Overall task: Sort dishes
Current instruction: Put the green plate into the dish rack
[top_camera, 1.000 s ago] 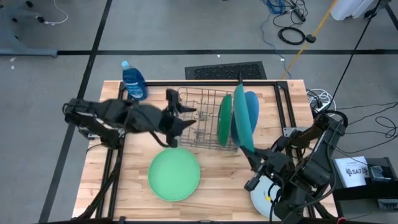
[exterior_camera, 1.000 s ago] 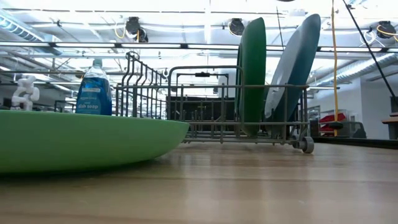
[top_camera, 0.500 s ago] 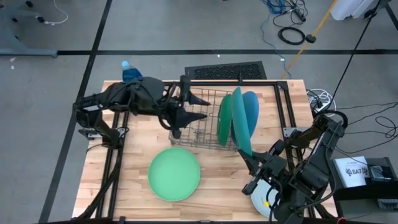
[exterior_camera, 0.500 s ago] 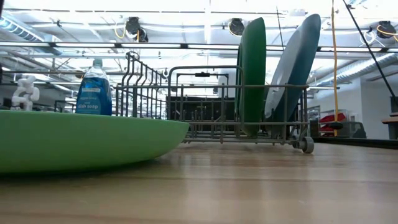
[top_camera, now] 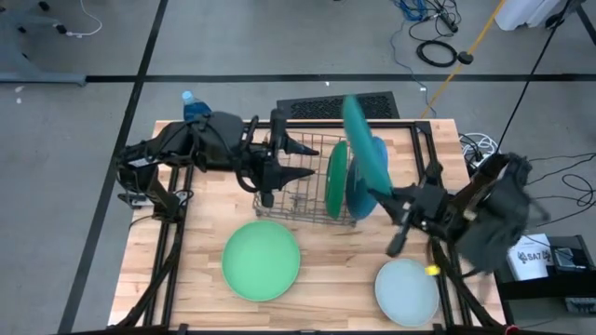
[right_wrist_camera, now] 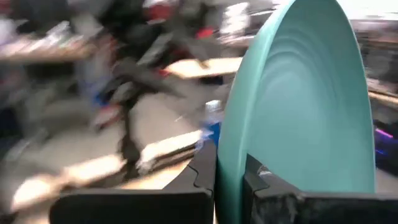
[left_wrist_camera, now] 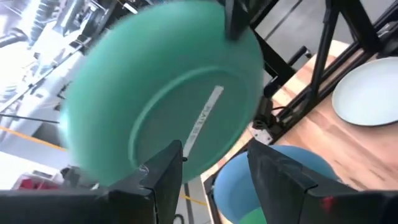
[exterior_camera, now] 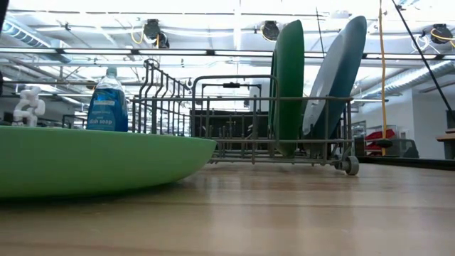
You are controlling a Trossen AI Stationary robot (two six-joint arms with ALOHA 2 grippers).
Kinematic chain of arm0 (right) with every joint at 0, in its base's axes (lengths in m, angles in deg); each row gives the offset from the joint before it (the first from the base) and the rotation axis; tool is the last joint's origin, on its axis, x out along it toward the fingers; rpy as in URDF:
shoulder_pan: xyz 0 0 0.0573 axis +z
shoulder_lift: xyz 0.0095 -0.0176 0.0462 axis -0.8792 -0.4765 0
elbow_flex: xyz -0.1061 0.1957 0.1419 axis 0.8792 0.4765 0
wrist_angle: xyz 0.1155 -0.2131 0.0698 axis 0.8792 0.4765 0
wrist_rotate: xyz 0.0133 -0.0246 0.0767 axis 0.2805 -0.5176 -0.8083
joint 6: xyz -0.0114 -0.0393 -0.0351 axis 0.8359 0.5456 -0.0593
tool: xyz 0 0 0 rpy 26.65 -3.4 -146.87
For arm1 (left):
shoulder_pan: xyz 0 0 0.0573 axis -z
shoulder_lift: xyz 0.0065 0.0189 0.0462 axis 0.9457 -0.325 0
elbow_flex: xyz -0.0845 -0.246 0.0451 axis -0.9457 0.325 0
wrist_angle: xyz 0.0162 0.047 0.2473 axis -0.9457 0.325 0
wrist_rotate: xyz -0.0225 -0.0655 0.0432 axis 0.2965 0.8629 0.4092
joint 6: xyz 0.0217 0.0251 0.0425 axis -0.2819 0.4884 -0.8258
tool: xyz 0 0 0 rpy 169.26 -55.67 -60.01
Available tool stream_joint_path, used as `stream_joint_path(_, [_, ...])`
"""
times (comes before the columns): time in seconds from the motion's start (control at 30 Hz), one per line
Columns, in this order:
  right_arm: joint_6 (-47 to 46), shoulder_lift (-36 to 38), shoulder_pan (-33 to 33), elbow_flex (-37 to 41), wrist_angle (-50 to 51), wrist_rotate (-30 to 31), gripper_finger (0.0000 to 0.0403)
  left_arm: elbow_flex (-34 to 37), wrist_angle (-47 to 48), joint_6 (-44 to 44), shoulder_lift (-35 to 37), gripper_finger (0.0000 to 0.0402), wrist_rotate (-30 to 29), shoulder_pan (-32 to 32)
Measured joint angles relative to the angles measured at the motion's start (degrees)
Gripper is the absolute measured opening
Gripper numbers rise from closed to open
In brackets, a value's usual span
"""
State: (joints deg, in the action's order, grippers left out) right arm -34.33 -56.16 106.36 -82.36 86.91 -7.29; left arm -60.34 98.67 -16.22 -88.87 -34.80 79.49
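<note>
Lab: exposed ceiling ducts [exterior_camera: 213, 32], floor cables [top_camera: 438, 51]

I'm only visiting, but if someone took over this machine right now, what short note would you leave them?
Right gripper: shut on the teal plate, held above the rack.
Left gripper: open, empty, over the rack.
In the rack: dark green plate and blue plate, on edge.
On the table: light green plate and pale mint plate, flat.
Left: place the teal plate; two plates not yet racked.
</note>
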Motion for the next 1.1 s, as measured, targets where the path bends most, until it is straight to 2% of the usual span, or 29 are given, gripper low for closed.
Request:
stream_joint_path(0.07, [10.34, 1.14, -0.59, -2.42, -2.68, -6.11, 0.0009, 0.0, 0.58, 0.63, 0.02, 0.0182, 0.02, 0.1])
stream_joint_path(0.17, [24.35, 2.99, -1.35, -6.38, -7.2, -9.83, 0.0009, 0.0, 1.01, 2.14, 0.01, 0.0182, -0.01, 0.08])
stream_joint_path(0.23, [31.42, 4.19, -2.47, -9.47, -10.77, -10.35, 0.0009, 0.0, 0.92, 3.22, 0.02, 0.0182, 0.0, 0.18])
stream_joint_path(0.33, [37.09, 6.0, -4.9, -13.19, -17.88, -9.31, 0.0009, 0.0, 0.86, 3.7, 0.02, 0.0182, 0.0, 0.19])
stream_joint_path(0.53, [49.44, 11.56, -12.21, -14.52, -32.68, -8.63, 0.0009, 0.0, 0.47, 7.0, 0.02, 0.0182, 0.0, 0.19])
stream_joint_path(0.7, [46.58, 16.91, -18.95, -14.52, -31.48, -7.61, 0.0009, 0.04, 0.41, 9.53, -0.49, 0.0182, 0.0, 0.19])
stream_joint_path(0.9, [34.03, 22.84, -24.22, -14.5, -21.0, -7.74, 0.0009, 0.07, 0.26, 9.69, -2.0, 0.0182, 0.04, 0.19])
stream_joint_path(1.1, [29.06, 27.3, -27.58, -14.39, -13.49, -8.03, 0.0009, 0.07, 0.4, 11.78, -3.17, 0.0182, 0.2, 0.19])
